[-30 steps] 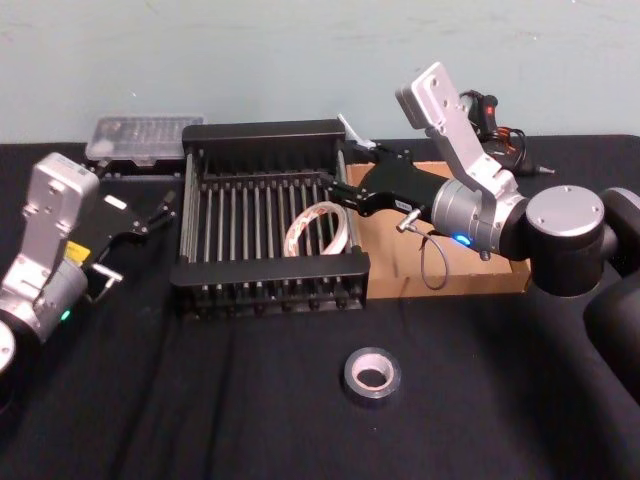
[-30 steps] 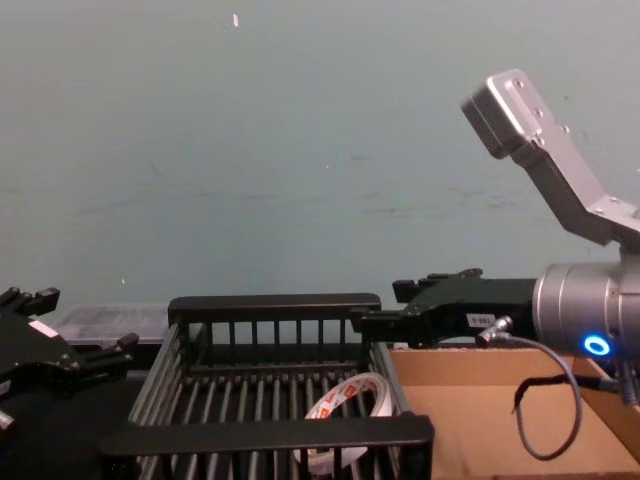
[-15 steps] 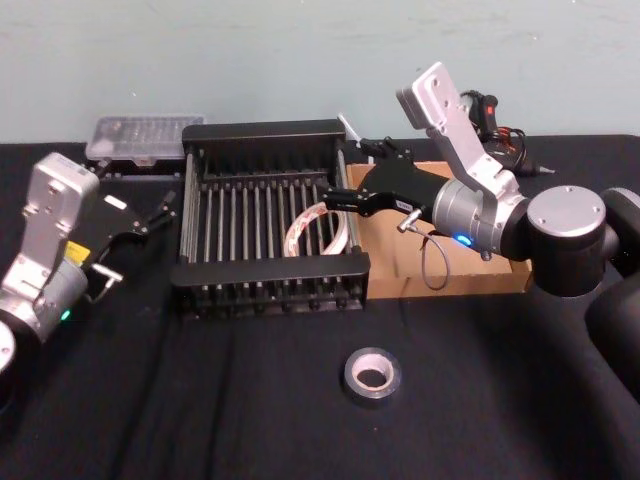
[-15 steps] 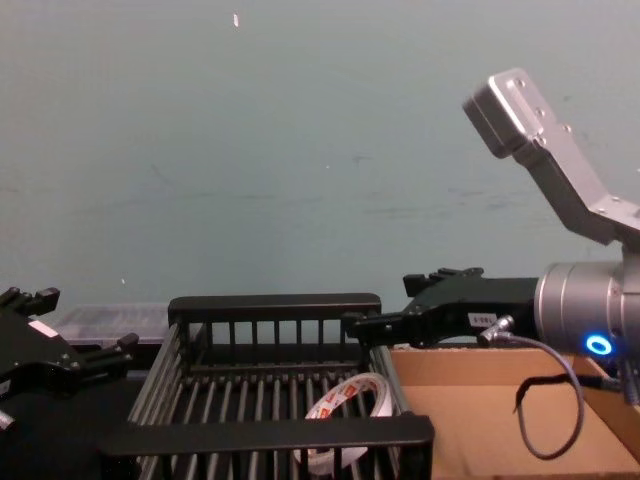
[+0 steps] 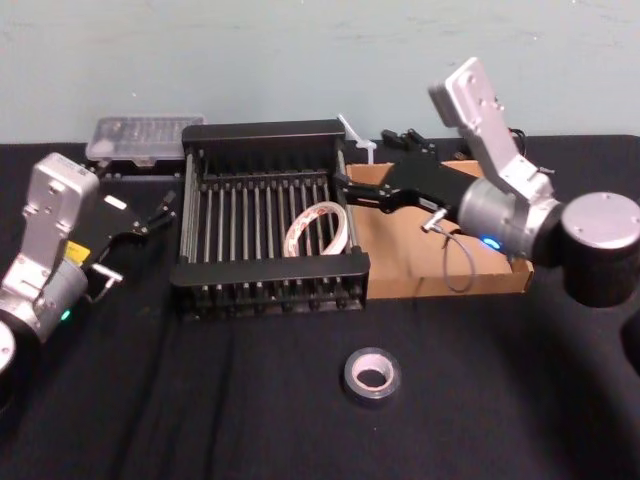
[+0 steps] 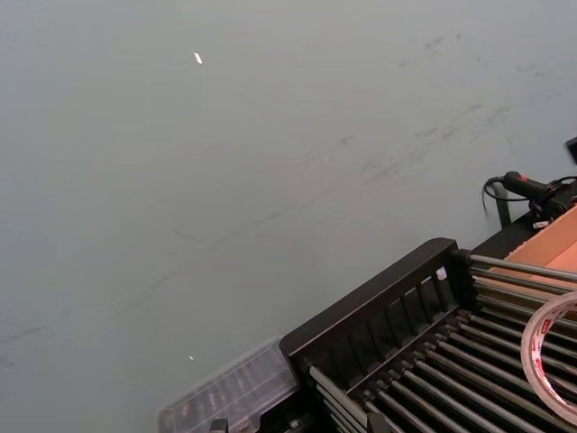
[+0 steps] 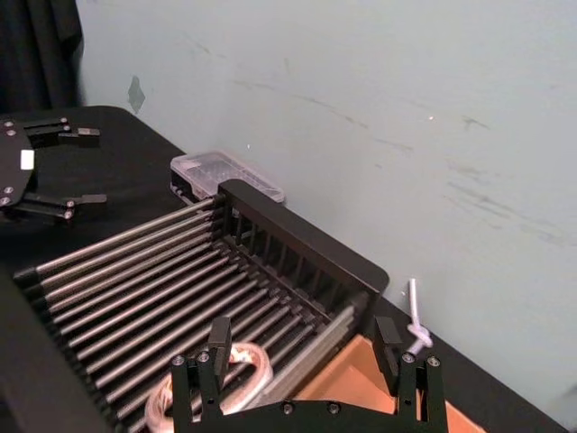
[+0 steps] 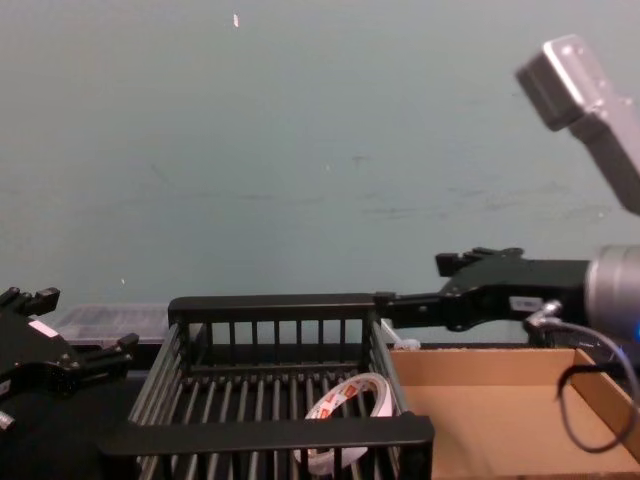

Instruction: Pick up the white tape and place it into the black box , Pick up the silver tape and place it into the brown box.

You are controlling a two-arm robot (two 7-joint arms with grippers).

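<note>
From the head camera, the right gripper [image 5: 352, 170] has pulled back. A moment ago it reached over the right side of the black box [image 5: 262, 131], the black crate with slatted bars. Now it hangs above the left end of the brown box [image 5: 489, 281], the flat tan cardboard tray. Its fingers are spread apart and hold nothing. The white tape [image 5: 317, 228], a thin white ring with red marks, lies tilted on the bars inside the crate, near its right wall. So the first job looks done. The silver tape [image 5: 371, 373], a thick grey roll with a dark hole, sits alone on the black table [image 5: 200, 400] in front of the crate, well away from both boxes. The left gripper [image 5: 142, 228] waits with its fingers apart, to the left of the crate.

In the left wrist camera, the edge of the white ring [image 6: 552, 347] rests on the crate's bars [image 6: 424, 361].

In the right wrist camera, the two fingers [image 7: 219, 336] stand wide apart with only air between them. The white ring [image 7: 200, 383] lies below them on the bars.

From the chest camera, the right gripper [image 8: 392, 308] is above the crate's right wall and has moved to the right. The white ring [image 8: 345, 410] leans inside the crate [image 8: 270, 433]. The cardboard tray [image 8: 500, 415] is bare.

I think the silver roll comes next.
</note>
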